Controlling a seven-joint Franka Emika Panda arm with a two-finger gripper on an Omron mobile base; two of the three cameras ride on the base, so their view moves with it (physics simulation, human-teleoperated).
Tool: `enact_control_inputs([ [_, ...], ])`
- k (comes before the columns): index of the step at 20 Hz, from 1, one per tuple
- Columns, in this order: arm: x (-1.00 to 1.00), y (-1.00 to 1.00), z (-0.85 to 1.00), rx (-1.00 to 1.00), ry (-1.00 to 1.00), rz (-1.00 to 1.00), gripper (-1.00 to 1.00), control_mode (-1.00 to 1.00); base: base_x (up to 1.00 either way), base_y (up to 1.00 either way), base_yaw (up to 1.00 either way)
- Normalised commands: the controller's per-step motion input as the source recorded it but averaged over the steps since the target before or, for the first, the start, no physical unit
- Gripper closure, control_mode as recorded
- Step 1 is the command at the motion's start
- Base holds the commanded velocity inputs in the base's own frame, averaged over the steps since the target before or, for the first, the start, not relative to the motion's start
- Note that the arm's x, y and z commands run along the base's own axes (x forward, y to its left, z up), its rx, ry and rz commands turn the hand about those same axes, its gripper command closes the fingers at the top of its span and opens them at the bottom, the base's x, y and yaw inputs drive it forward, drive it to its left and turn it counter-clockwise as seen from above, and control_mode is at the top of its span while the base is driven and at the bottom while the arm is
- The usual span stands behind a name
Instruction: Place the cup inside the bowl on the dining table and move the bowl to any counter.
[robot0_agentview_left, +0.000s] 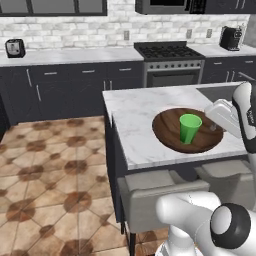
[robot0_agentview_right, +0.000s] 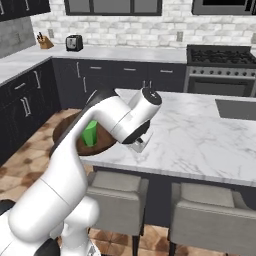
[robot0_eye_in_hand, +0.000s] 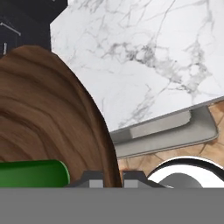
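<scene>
Green cup (robot0_agentview_left: 190, 128) upright inside wooden bowl (robot0_agentview_left: 170, 132) held by its rim in the gripper, in the air over the edge of the marble dining table (robot0_agentview_left: 135, 110)

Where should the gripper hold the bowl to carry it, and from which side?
Probably the thin rim of the bowl, from the side facing the gripper. The bowl is too wide to span, and the cup stands upright inside it, so only the edge fits between the fingers.
</scene>
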Motion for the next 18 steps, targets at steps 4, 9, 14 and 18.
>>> enact_control_inputs([
  [4,0.0,0.0,0.0,0.0,0.0,0.0,1.0,1.0,0.0,0.51,-0.01],
  [9,0.0,0.0,0.0,0.0,0.0,0.0,1.0,1.0,0.0,0.59,-0.02],
  [14,0.0,0.0,0.0,0.0,0.0,0.0,1.0,1.0,0.0,0.7,-0.05],
  [18,0.0,0.0,0.0,0.0,0.0,0.0,1.0,1.0,0.0,0.71,-0.07],
])
